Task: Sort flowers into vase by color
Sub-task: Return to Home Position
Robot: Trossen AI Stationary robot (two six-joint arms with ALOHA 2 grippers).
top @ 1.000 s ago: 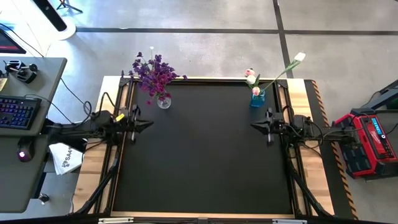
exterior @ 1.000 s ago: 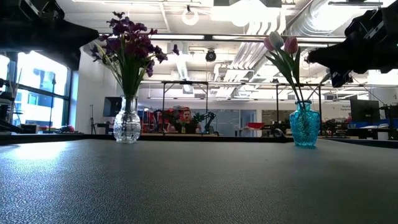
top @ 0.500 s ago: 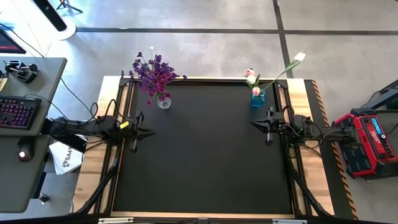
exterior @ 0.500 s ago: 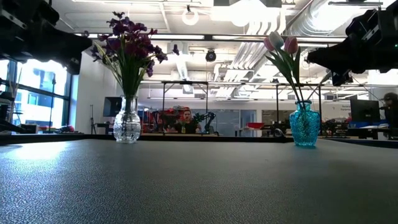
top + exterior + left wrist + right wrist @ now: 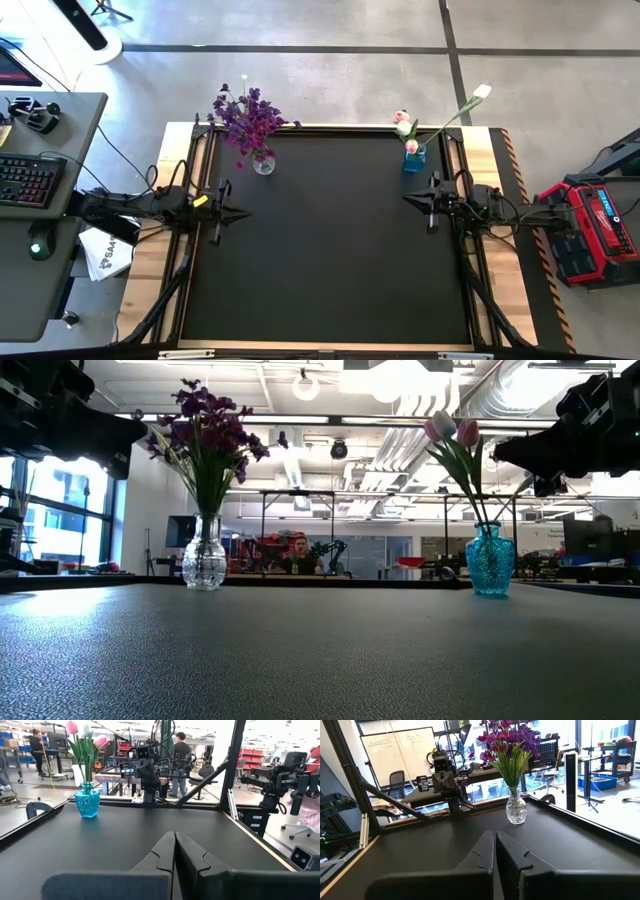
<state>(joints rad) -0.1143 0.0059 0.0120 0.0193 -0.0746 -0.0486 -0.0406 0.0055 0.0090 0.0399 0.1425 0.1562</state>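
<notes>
Purple flowers point(image 5: 247, 117) stand with their stems in a clear glass vase point(image 5: 263, 163) at the mat's far left. Pink and white tulips point(image 5: 405, 127) stand in a blue vase point(image 5: 414, 157) at the far right, and one white tulip point(image 5: 481, 92) leans out over the edge. My left gripper point(image 5: 240, 211) is shut and level above the mat's left edge, with nothing in it. My right gripper point(image 5: 408, 200) is shut and level above the right edge, also with nothing in it. Both vases show in the low view: the clear vase point(image 5: 204, 556) and the blue vase point(image 5: 490, 562).
The black mat point(image 5: 330, 250) lies bare between the two arms. A desk with a keyboard point(image 5: 30, 180) stands to the left, and a red tool case point(image 5: 590, 225) to the right. People are in the room beyond the table point(image 5: 177, 750).
My left gripper has swung toward the table's near edge, a little lower, and rolled slightly, staying shut. The right arm and both vases have kept still.
</notes>
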